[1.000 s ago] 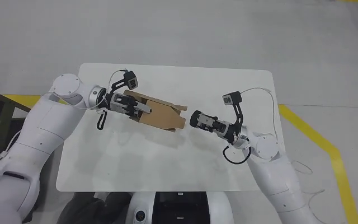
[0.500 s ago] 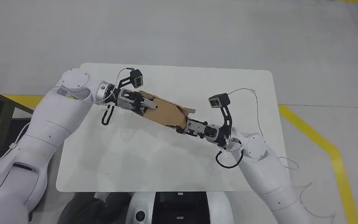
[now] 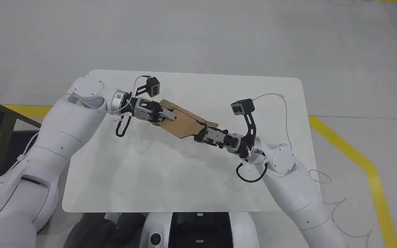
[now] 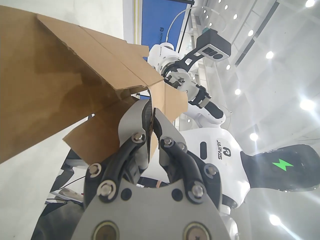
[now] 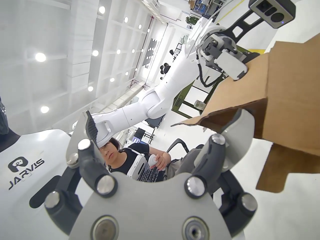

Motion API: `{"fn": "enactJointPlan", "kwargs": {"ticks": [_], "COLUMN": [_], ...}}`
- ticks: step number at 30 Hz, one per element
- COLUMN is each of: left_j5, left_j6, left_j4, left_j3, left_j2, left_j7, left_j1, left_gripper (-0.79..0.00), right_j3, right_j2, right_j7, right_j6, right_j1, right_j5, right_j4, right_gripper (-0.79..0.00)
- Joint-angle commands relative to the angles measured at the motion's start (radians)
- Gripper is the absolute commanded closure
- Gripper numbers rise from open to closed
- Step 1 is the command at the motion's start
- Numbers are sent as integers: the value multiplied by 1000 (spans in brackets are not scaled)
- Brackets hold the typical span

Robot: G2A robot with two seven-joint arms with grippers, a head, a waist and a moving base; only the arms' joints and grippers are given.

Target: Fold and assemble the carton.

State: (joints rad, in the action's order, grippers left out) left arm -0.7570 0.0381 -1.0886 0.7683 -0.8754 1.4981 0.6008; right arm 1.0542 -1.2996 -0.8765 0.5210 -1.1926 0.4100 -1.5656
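Observation:
A brown cardboard carton [image 3: 183, 123], partly unfolded with loose flaps, is held above the white table between both arms. My left gripper [image 3: 165, 116] is at its left end. In the left wrist view that gripper [image 4: 152, 112] is shut on a thin carton flap [image 4: 163, 101], with the carton body [image 4: 50, 88] beside it. My right gripper [image 3: 203, 136] is at the carton's right end. In the right wrist view it [image 5: 162, 123] is open. One of its fingers [image 5: 241, 123] lies against the carton's lower edge [image 5: 287, 96] and the other finger [image 5: 87, 123] stands free.
The white table [image 3: 155, 180] has bare surface in front of and behind the carton. A yellow floor line [image 3: 347, 149] runs past the table's right side. A dark green object [image 3: 7, 115] sits off the left edge.
My right arm has moved left across the table, from apart from the carton to its right end. My left arm has shifted the carton slightly right and back.

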Motion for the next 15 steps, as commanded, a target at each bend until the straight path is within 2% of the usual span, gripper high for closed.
{"fn": "enactJointPlan", "kwargs": {"ticks": [1, 10, 15], "left_j5": [0, 19, 54], "left_j6": [0, 5, 13], "left_j4": [5, -1, -16], "left_j3": [5, 26, 31], "left_j2": [-2, -8, -11], "left_j7": [3, -8, -52], "left_j1": [0, 6, 15], "left_gripper": [0, 0, 0], "right_j3": [3, 5, -15], "right_j2": [1, 4, 1], "right_j7": [4, 9, 7], "right_j6": [-7, -14, -17], "right_j1": [-1, -5, 9], "right_j5": [-7, 10, 18], "right_j4": [0, -7, -18], "right_gripper": [-785, -785, -785]}}
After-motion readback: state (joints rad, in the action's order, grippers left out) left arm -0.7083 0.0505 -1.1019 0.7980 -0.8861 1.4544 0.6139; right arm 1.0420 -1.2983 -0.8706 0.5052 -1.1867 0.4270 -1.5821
